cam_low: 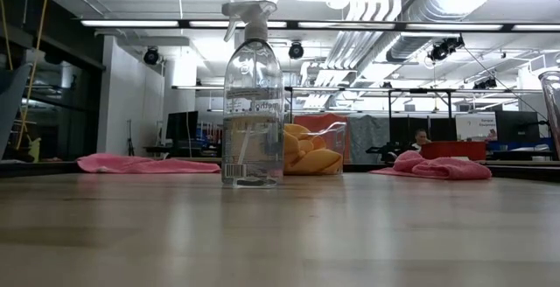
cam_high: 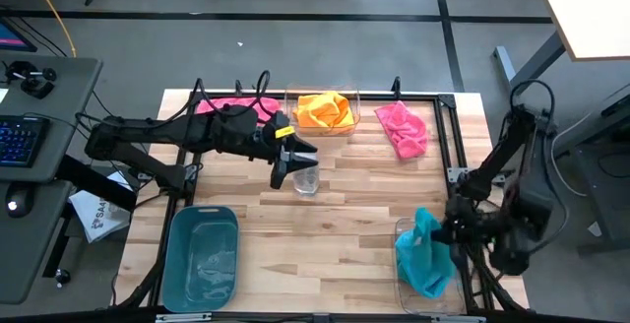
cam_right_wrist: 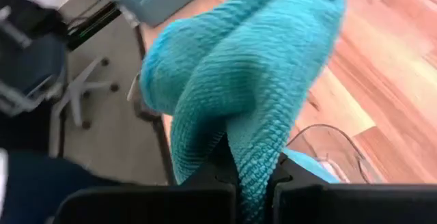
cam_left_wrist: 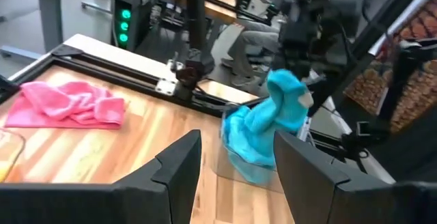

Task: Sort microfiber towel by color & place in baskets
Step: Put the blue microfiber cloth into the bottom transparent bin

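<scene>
My right gripper [cam_high: 440, 232] is at the near right, shut on a teal towel [cam_high: 423, 254] over a clear basket [cam_high: 402, 226]. My left gripper [cam_high: 288, 168] is open at mid-table with nothing between its fingers, beside a clear spray bottle [cam_high: 306, 177]. An orange towel [cam_high: 325, 110] lies in a second clear basket [cam_high: 355, 116] at the far edge. One pink towel [cam_high: 236, 105] lies flat at the far left and another [cam_high: 404, 130] at the far right. A teal basket [cam_high: 202, 259] stands at the near left. My right gripper pinches a thin edge of the teal towel [cam_right_wrist: 254, 157] between its two fingers. The fingers slant down from the table's right side. The towel bulges past the fingertips, and its lower part [cam_high: 425, 276] rests in the clear basket.
The spray bottle [cam_low: 252, 103] stands upright at mid-table, close to my left fingers. A black frame rail [cam_high: 448, 136] runs around the table's edges. Bare wood lies between the teal basket and the near-right clear basket. A person sits in the room beyond the far edge [cam_low: 423, 138].
</scene>
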`<state>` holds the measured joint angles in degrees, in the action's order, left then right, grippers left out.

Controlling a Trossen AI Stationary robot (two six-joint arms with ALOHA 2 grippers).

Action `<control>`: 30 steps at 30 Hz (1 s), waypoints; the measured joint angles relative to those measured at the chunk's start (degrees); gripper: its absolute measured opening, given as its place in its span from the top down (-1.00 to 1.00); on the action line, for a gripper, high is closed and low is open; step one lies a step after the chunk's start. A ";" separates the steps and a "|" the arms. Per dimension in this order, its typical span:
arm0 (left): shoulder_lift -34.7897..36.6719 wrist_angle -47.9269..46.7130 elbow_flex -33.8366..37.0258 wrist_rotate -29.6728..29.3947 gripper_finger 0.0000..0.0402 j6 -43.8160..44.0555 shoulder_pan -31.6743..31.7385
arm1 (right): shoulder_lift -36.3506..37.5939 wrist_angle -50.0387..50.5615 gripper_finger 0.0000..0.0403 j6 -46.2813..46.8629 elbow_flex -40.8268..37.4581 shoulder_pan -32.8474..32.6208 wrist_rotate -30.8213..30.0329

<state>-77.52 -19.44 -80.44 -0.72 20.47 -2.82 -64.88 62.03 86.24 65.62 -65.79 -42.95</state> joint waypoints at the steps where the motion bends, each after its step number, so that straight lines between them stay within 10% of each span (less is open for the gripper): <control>1: 0.00 -0.02 0.00 -0.03 0.14 0.00 0.27 | -0.62 -0.68 1.00 1.44 -1.04 0.00 -0.32; 20: 0.00 -0.07 -0.01 0.01 0.14 -0.62 0.93 | -2.73 -26.66 1.00 15.25 -24.39 0.82 32.53; 30: 0.00 -0.09 0.00 0.01 0.14 -1.15 0.93 | -2.88 -27.67 1.00 -0.10 -25.21 11.79 40.46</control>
<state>-77.52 -19.53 -80.44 -0.71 19.32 -1.89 -67.76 34.36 86.15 40.40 -54.00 -2.50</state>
